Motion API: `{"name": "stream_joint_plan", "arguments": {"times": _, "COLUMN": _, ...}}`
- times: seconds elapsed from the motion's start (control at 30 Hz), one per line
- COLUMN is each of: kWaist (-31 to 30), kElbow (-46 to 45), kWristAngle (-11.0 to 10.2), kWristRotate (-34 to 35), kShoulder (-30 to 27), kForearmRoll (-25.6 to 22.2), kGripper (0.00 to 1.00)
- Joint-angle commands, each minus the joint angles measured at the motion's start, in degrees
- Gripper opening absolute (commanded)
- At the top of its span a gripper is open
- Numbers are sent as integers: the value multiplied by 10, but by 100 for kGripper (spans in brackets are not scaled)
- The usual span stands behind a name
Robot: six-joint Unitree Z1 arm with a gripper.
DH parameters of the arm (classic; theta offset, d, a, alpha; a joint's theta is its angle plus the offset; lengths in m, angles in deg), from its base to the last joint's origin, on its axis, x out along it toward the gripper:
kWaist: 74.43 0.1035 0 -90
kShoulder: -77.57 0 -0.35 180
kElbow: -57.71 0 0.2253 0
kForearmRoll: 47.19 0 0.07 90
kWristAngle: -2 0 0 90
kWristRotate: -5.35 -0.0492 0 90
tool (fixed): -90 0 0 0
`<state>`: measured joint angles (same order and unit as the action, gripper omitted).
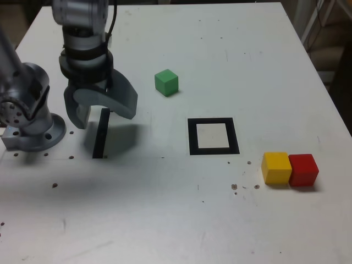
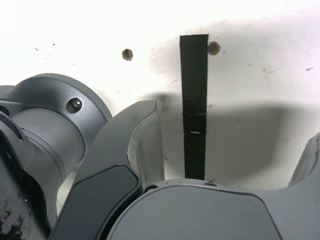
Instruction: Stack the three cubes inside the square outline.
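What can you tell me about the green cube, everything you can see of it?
The green cube is a small, matte, solid-looking block with slightly rounded edges, its top face lighter than its sides. It sits flat on the white table, turned a little so a corner faces the camera. In the exterior view it stands alone, beyond the square outline and to that view's right of the gripper. Nothing touches it but the table. The wrist view does not show it.
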<state>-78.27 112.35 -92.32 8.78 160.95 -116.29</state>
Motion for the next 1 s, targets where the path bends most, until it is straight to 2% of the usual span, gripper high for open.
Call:
{"name": "stream_joint_plan", "arguments": {"times": 0.0, "kWaist": 1, "kElbow": 6, "kWristAngle": -2, "kWristRotate": -5, "kShoulder": 5, "kForearmRoll": -4, "kGripper": 100}}
{"name": "stream_joint_plan", "arguments": {"times": 0.27, "kWaist": -9, "kElbow": 42, "kWristAngle": -5, "kWristRotate": -25, "kShoulder": 22, "kForearmRoll": -15, "kGripper": 100}}
{"name": "stream_joint_plan", "arguments": {"times": 0.47, "kWaist": -33, "kElbow": 99, "kWristAngle": -4, "kWristRotate": -28, "kShoulder": 45, "kForearmRoll": -36, "kGripper": 100}}
{"name": "stream_joint_plan", "arguments": {"times": 0.77, "kWaist": -36, "kElbow": 167, "kWristAngle": -4, "kWristRotate": -44, "kShoulder": 80, "kForearmRoll": -53, "kGripper": 100}}
{"name": "stream_joint_plan", "arguments": {"times": 0.97, "kWaist": -39, "kElbow": 227, "kWristAngle": -10, "kWristRotate": -53, "kShoulder": 122, "kForearmRoll": -89, "kGripper": 100}}
